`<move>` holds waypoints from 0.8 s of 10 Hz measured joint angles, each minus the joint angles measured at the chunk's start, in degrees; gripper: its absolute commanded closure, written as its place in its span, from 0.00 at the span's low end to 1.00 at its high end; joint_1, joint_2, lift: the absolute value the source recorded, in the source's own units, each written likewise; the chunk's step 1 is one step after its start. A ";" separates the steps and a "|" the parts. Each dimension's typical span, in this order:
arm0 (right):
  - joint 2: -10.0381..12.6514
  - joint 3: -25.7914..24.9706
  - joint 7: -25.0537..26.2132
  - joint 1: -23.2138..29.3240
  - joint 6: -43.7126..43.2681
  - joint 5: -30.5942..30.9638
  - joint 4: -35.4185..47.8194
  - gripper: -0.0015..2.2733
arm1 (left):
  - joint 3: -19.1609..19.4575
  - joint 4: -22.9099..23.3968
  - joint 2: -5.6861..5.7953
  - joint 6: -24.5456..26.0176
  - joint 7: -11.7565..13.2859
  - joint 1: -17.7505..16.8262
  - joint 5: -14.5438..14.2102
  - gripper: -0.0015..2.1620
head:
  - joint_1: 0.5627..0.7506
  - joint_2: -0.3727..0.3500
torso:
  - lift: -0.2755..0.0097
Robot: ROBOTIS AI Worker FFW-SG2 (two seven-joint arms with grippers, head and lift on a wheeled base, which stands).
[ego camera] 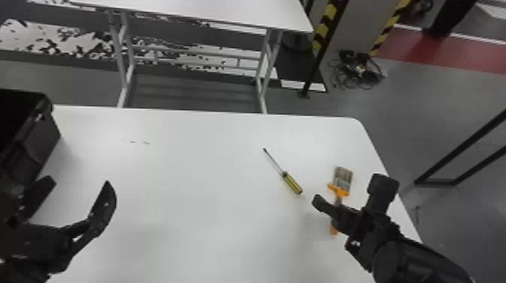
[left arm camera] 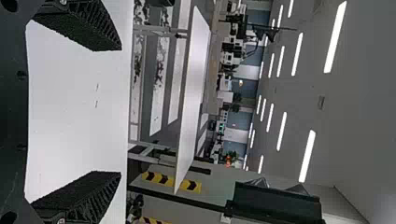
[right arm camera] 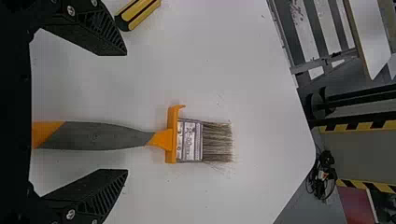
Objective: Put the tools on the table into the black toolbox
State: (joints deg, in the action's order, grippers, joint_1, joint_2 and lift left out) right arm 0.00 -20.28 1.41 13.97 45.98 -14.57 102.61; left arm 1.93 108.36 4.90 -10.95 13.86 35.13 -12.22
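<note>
My right gripper (ego camera: pixel 344 190) stands open over the handle of the paintbrush (ego camera: pixel 342 179) at the table's right side. In the right wrist view the brush's grey and orange handle (right arm camera: pixel 100 136) runs between the spread fingers of the right gripper (right arm camera: pixel 126 112). A screwdriver with a yellow and black handle (ego camera: pixel 292 183) lies left of the brush. At the left, my left gripper (ego camera: pixel 81 182) is open with nothing between its fingers, close to the black toolbox (ego camera: pixel 41 131); the left wrist view shows the left gripper (left arm camera: pixel 120 111) parted too.
The white table (ego camera: pixel 180 169) has a rounded far right corner. Beyond it stand another white table (ego camera: pixel 211 11), a striped yellow and black post (ego camera: pixel 324 22) and a heap of cables (ego camera: pixel 357 71) on the floor.
</note>
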 measured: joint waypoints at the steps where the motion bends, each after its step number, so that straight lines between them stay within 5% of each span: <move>1: 0.00 0.04 0.00 -0.45 0.75 0.34 -0.60 0.06 | 0.00 0.00 0.08 0.01 0.10 0.00 0.00 0.02 | 0.70 0.22 | 0.70; 3: -0.01 -0.03 0.01 -0.79 2.56 0.89 -1.18 0.10 | 0.00 0.07 0.24 0.05 0.38 0.31 -0.04 0.02 | 0.70 0.21 | 0.70; 5: 0.01 -0.19 -0.05 -0.63 4.12 1.05 -1.12 0.26 | -0.01 0.52 0.35 0.03 0.50 0.96 -0.09 0.02 | 0.70 0.21 | 0.70; 6: 0.01 -0.36 -0.04 -0.41 5.09 0.89 -0.92 0.41 | -0.03 0.73 0.37 0.02 0.66 1.30 -0.09 0.02 | 0.70 0.21 | 0.70; 7: 0.00 -0.69 0.00 -0.13 5.92 0.74 -0.75 0.76 | -0.06 0.94 0.38 0.01 0.74 1.61 -0.09 0.02 | 0.70 0.20 | 0.70; 8: -0.01 -1.09 0.02 0.23 6.56 0.70 -0.50 0.94 | -0.08 1.07 0.38 0.01 0.80 1.89 -0.09 0.02 | 0.70 0.19 | 0.70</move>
State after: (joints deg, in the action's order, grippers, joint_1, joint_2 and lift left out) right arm -0.01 -21.36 1.42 14.20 52.54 -13.88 102.11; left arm 1.85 109.43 5.28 -10.94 14.66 37.02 -12.30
